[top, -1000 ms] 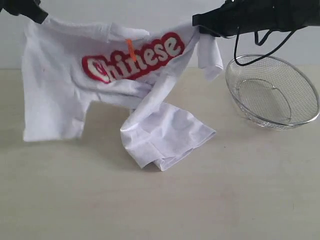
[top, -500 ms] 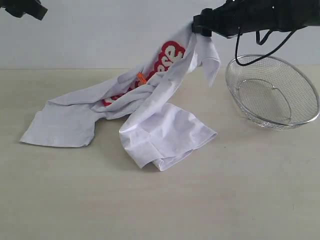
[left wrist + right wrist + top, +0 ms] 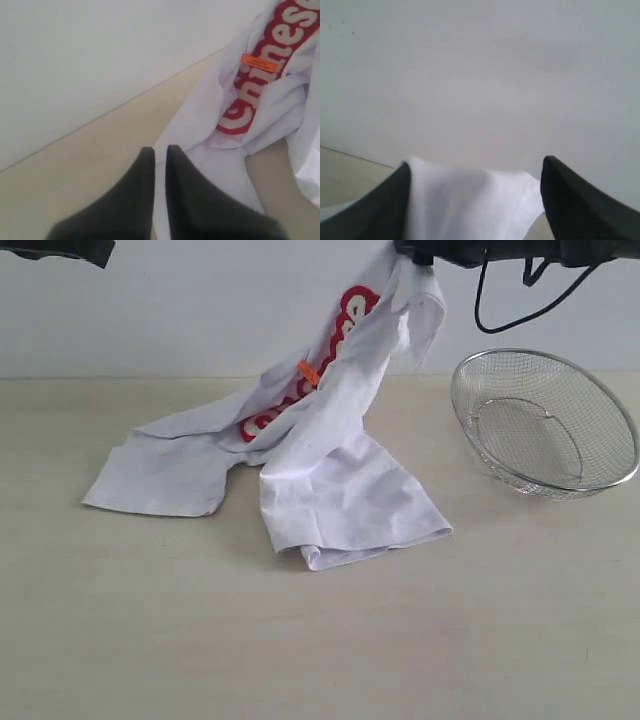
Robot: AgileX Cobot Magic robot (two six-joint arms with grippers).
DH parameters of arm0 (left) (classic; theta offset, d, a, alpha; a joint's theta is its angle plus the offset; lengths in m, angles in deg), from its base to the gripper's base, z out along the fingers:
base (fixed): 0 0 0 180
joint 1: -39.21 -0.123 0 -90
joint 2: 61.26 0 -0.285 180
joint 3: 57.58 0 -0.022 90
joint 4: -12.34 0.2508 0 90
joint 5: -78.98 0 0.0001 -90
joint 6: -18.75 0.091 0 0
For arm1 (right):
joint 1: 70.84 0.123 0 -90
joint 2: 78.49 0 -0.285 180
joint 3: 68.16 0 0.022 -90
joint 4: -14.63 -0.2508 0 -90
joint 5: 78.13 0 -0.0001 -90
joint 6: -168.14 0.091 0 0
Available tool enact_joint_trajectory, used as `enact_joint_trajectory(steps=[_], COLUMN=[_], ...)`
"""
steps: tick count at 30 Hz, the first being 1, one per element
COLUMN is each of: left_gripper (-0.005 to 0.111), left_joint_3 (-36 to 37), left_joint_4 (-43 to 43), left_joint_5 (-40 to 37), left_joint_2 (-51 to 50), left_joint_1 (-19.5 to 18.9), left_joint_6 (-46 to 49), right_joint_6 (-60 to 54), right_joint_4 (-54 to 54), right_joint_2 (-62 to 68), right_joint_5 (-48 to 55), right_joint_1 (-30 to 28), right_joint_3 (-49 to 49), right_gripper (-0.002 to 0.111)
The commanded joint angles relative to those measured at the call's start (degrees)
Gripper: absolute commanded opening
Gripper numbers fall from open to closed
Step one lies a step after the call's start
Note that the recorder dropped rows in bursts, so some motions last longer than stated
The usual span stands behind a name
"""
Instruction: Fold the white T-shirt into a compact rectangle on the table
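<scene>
I note that the left gripper (image 3: 160,151) has let go of its shoulder of the white short-sleeved T-shirt with red lettering (image 3: 330,480). Its jaws are now closed together on nothing, and it is raised clear of the cloth near the table's far left. A second ago the shirt hung stretched between both arms. That side has since dropped onto the pale beige table (image 3: 300,660) and lies flat just inside the far edge, left of centre. The right gripper (image 3: 476,165) has risen, and its jaws now stand wide apart with white cloth lying loosely between them. The shirt still hangs from it in a twisted column, with the small orange neck tag (image 3: 309,373) facing outward. I cannot tell whether the cloth is merely draped over a finger. The lower body is bunched at the table's centre. The silver wire-mesh basket (image 3: 610,440) stands near the far right corner, apart from the shirt. My judgement is that the spread was lost and no fold has begun, so the shirt must be laid flat first.
</scene>
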Motion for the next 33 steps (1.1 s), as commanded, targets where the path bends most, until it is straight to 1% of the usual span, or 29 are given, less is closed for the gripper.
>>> enact_joint_trajectory(steps=[1, 4, 5, 8, 10, 11, 17, 20, 23, 25, 27, 29, 33], left_gripper=[0.005, 0.005, 0.005, 0.005, 0.005, 0.005, 0.005, 0.005, 0.005, 0.005, 0.005, 0.005, 0.005], left_joint_3=[-0.29, -0.29, -0.29, -0.29, -0.29, -0.29, -0.29, -0.29, -0.29, -0.29, -0.29, -0.29, 0.17], left_joint_4=[-2.06, -2.95, -3.34, -4.46, -4.87, -4.97, -5.19, -5.19, -5.19, -5.19, -5.19, -5.19, -7.72], left_joint_5=[-1.34, -1.72, -1.82, -2.25, -2.88, -3.13, -3.12, -3.12, -3.24, -3.83, -4.98, -5.76, -6.13], left_joint_2=[0.45, 0.45, 0.45, 0.45, 0.45, 0.45, 0.45, 0.45, 0.45, 0.45, 0.45, 0.45, 1.27], left_joint_1=[-0.2, -0.2, -0.2, -0.2, -0.2, -0.2, -0.2, -0.2, -0.2, -0.2, -0.2, -0.2, -0.2], left_joint_6=[0.77, 1.65, 1.91, 3.07, 3.38, 3.38, 4.09, 4.09, 4.08, 4.72, 5.58, 5.58, 5.58], right_joint_6=[-0.22, 1.74, 4.84, 12.94, 15.75, 16.15, 17.29, 20.93, 23.17, 25.29, 27.54, 28.69, 28.43], right_joint_4=[-0.22, 0.97, 2.57, 11.36, 16.65, 17.64, 17.65, 17.65, 18.17, 20.18, 23.77, 24.51, 22.74], right_joint_2=[0.11, 1.42, 2.45, 4.68, 5.13, 5.13, 3.48, 2.83, 1.9, 1.87, 1.87, 1.87, 1.65], right_joint_5=[0.5, 5.69, 7.14, 9.95, 10.68, 10.81, 10.24, 14.75, 22.23, 27.35, 32.78, 37.69, 42.41], right_joint_1=[-0.27, -0.27, -0.16, -0.16, -0.16, -0.16, -0.16, -0.16, -0.16, -0.16, -0.16, -0.16, 0.63], right_joint_3=[0.68, 0.68, 0.68, 0.68, 0.68, 0.68, 2.99, 5.5, 6.86, 6.86, 6.46, 5.71, 0.86], right_gripper=[0.061, 0.06, 0.06, 0.06, 0.06, 0.06, 0.06, 0.06, 0.06, 0.055, 0.045, 0.039, 0.039])
